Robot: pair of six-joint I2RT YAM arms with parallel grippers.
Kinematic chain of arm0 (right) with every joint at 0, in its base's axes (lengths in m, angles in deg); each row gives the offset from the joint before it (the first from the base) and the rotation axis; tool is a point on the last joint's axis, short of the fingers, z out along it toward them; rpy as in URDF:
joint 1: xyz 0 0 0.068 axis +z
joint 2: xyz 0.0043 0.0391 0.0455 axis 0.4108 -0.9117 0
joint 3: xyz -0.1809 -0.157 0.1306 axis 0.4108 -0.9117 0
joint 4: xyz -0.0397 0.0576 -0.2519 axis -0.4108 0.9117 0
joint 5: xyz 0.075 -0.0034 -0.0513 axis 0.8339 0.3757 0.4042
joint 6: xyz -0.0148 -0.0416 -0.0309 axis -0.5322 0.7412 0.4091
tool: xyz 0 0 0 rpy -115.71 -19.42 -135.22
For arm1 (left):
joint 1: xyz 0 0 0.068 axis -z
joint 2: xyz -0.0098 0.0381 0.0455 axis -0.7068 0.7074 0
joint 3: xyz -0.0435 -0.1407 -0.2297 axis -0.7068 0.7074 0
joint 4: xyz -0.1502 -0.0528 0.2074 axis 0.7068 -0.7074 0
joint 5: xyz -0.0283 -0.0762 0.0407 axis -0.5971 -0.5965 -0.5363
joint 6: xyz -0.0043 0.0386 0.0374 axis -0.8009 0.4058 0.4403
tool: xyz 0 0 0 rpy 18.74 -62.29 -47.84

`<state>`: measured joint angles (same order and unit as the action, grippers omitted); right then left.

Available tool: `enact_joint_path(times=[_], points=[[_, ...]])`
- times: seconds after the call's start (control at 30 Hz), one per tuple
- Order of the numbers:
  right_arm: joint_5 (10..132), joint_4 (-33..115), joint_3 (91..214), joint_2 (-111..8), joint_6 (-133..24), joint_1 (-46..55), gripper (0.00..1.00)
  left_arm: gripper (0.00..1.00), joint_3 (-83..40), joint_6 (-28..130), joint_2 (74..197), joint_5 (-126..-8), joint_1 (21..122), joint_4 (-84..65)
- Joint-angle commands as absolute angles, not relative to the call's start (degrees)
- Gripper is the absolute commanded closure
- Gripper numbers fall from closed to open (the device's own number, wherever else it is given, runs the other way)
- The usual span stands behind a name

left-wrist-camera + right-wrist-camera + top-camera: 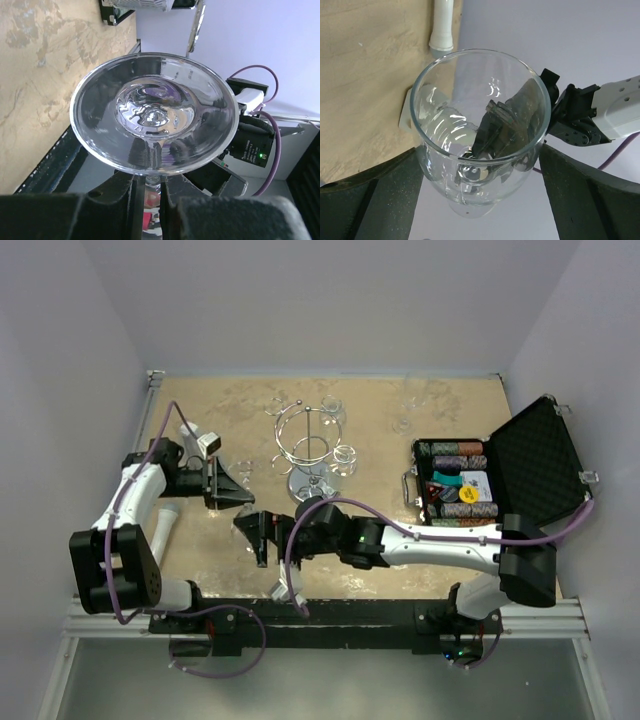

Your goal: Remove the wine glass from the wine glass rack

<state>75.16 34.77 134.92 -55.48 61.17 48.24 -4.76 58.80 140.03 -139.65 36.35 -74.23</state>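
The clear wine glass [152, 112] is off the rack and held in the air between my two grippers. My left gripper [150, 187] is shut on its thin stem just behind the round foot. In the right wrist view I look into the bowl [480, 135]. My right gripper [480, 155] is open, with a finger to each side of the bowl. In the top view my left gripper [235, 495] and my right gripper [258, 535] meet front left of the chrome wine glass rack [310, 445]. There the held glass is too faint to make out.
Other clear glasses [343, 455] hang on the rack's hooks. An open black case [490, 480] of poker chips lies at the right. Faint clear glasses [405, 423] stand near the back wall. Walls close in the tan table [230, 420] on three sides.
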Motion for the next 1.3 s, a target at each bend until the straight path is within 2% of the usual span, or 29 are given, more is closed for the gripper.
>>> enact_joint_path(times=[0.0,0.63,0.97,1.0,1.13,1.27], points=[[77.32,32.35,134.53,-54.3,63.86,48.78,0.05,1.0,-3.57,52.61,138.33,-151.54,36.01,-71.79],[76.62,34.03,135.15,-54.3,60.0,50.37,0.13,1.0,-6.56,53.31,140.79,-151.98,36.01,-70.99],[73.46,35.61,138.22,-56.4,58.06,50.54,0.37,1.0,-6.38,53.76,140.79,-152.16,36.01,-71.26],[73.19,35.7,138.48,-56.58,57.89,50.54,0.38,0.99,-6.47,53.84,140.97,-151.98,36.01,-71.08],[72.66,35.61,138.92,-56.58,57.54,50.54,0.41,0.78,-6.91,53.23,141.14,-151.72,36.01,-70.12],[71.87,35.61,139.28,-55.88,56.05,50.54,0.43,0.66,-8.23,53.14,141.67,-151.72,35.05,-68.97]])
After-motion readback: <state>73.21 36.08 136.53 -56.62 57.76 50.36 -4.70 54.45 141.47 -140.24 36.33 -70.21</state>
